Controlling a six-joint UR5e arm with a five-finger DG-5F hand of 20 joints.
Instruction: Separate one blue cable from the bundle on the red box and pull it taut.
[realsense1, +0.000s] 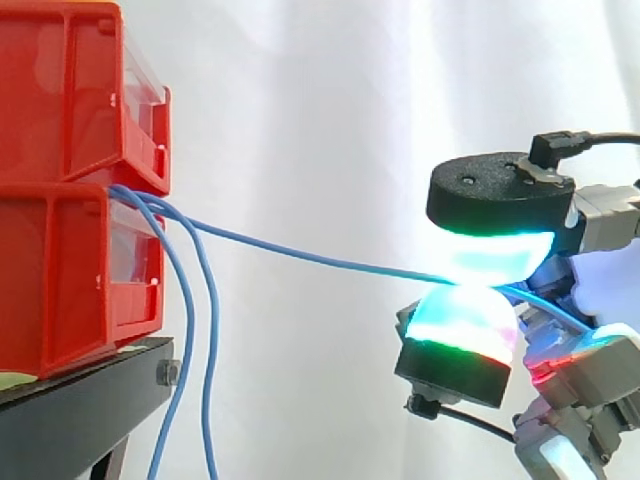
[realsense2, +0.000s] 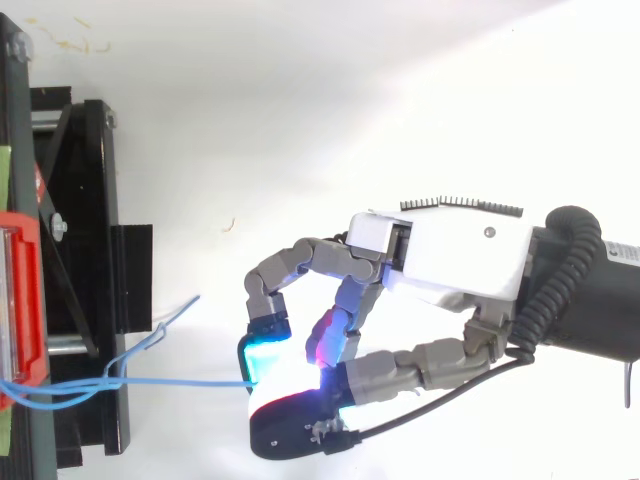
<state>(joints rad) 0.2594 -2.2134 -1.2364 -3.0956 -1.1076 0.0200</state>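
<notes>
While two strands (realsense1: 187, 340) dangle, one thin blue cable (realsense1: 300, 254) runs straight, pinched in the hand (realsense2: 460, 260).

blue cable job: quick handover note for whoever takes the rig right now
Hand: shut on the blue cable, pinched between two pads, out to the side of the red bins.
The rest of the bundle hangs down beside the black stand.
Done: one cable separated and gripped; it runs almost straight from the bins to the hand.
Left: a slight sag shows, so probably pull a little further from the bins.
</notes>
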